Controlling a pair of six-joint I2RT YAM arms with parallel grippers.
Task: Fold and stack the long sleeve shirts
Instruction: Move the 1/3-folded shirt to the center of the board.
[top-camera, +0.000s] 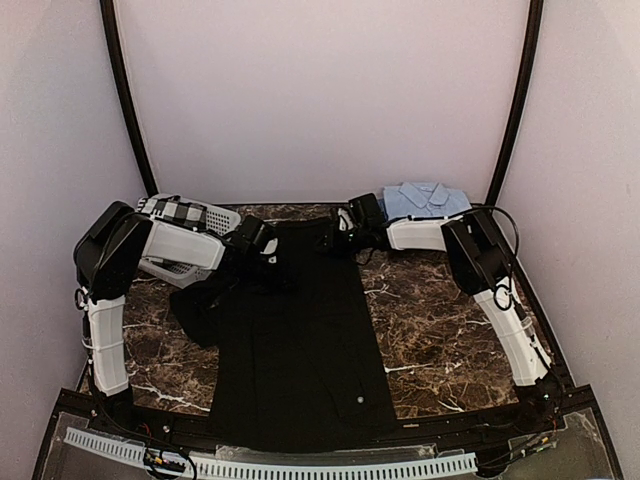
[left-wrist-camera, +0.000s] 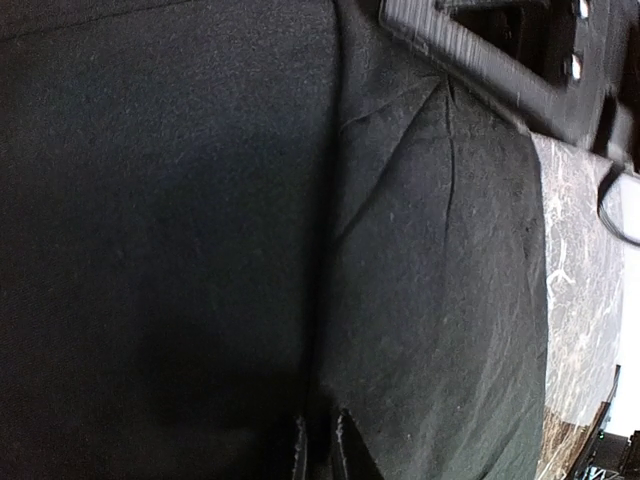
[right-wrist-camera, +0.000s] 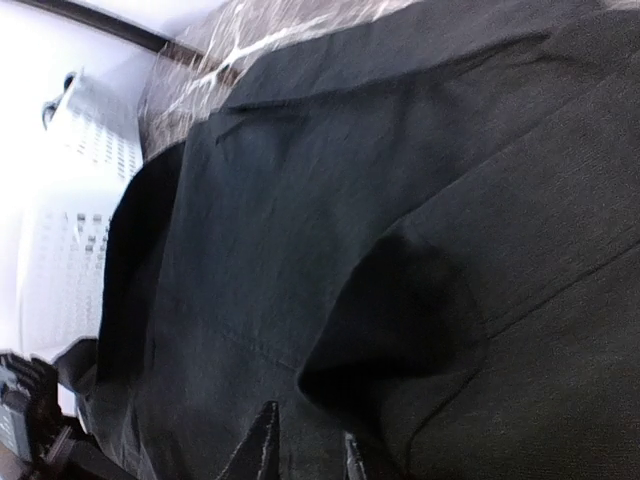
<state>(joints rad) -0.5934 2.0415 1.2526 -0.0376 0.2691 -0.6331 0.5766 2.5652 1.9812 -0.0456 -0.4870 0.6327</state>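
The black long sleeve shirt (top-camera: 295, 340) lies lengthwise down the middle of the table, with one sleeve bunched at its left side (top-camera: 195, 315). Both grippers are at its far end. My left gripper (top-camera: 262, 245) is shut on a ridge of black cloth, and in the left wrist view its tips (left-wrist-camera: 320, 445) stand narrowly apart with the fold between them. My right gripper (top-camera: 345, 228) pinches the far right part of the shirt, with a dark fold running in between its tips (right-wrist-camera: 308, 450). The light blue shirt (top-camera: 425, 200) sits folded at the back right.
A white perforated basket (top-camera: 190, 215) stands at the back left, behind the left arm. Bare brown marble table (top-camera: 440, 320) shows on the right. A white cable tray (top-camera: 300, 465) runs along the near edge. Black frame poles rise at both back corners.
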